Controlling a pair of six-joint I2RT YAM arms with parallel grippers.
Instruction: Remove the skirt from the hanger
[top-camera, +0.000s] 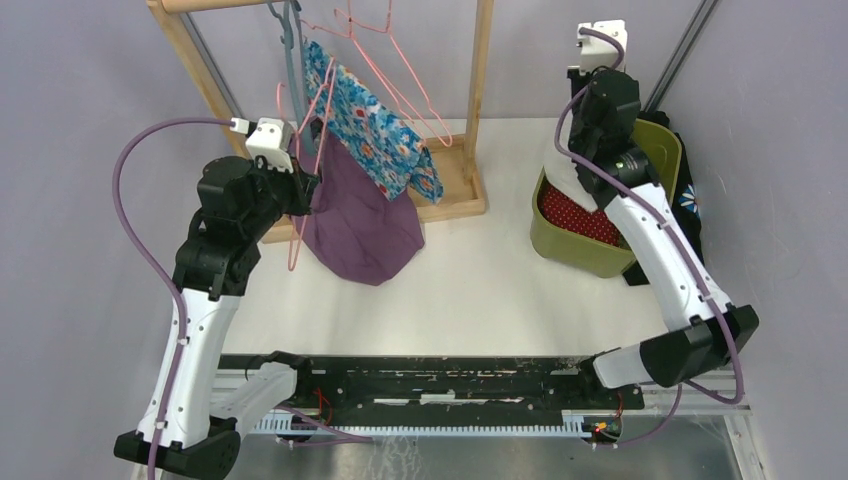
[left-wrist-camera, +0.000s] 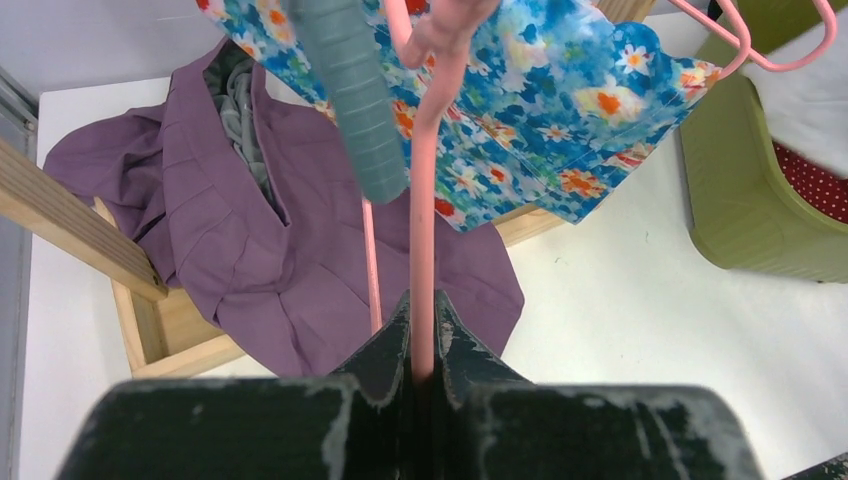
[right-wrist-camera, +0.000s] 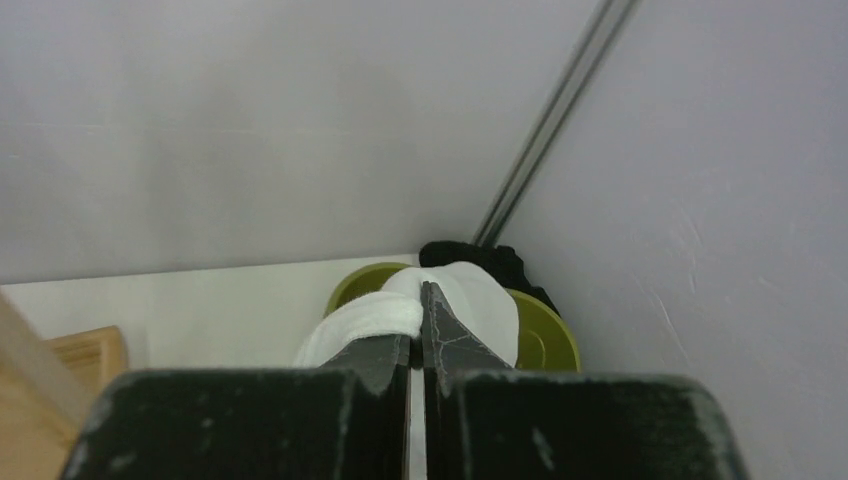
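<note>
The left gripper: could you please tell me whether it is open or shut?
Shut: the left gripper pinches the pink hanger wire, its jaws closed tight on it in the wrist view.

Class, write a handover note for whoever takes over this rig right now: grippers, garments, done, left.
Left gripper: shut on the pink hanger.
Right gripper: shut above the green bin, holding the white cloth.
Floral garment hangs on the pink hanger at the wooden rack; purple garment sags onto the table.
Done: hanger gripped. Left: white skirt, off the hanger, not yet dropped in the bin.
</note>
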